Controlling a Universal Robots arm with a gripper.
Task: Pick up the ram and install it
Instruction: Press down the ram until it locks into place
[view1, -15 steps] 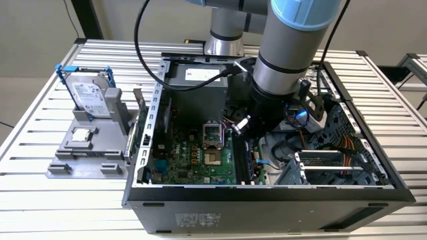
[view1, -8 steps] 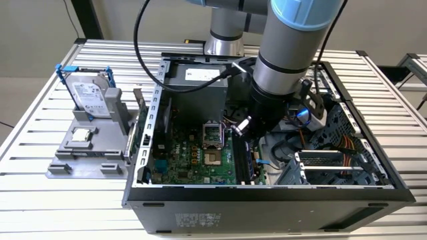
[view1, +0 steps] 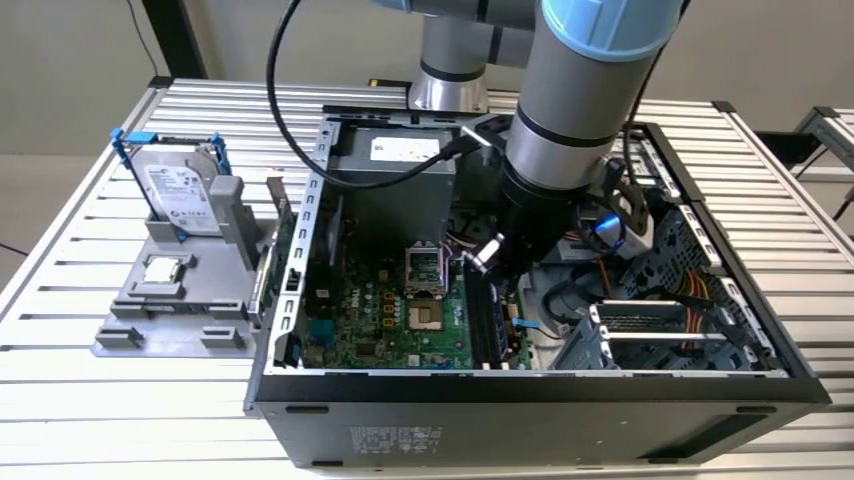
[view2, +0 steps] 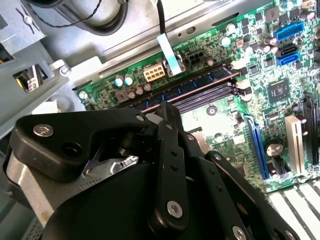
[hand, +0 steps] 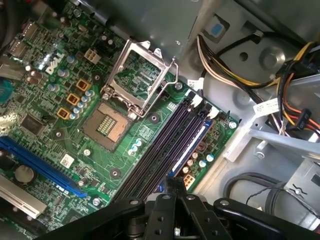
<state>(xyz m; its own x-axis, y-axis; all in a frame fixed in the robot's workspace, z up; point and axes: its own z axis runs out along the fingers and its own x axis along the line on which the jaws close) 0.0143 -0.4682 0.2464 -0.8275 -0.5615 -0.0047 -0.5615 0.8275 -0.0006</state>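
- I have the arm reaching down into the open computer case (view1: 747, 360), over the motherboard (hand: 65, 125).
- The gripper (hand: 172, 187) sits right above the black memory slots (hand: 160, 150).
- The ram (hand: 192, 145) lies in the outermost slot, so I judge this the seating step.
- I cannot tell whether the tool grips the stick.
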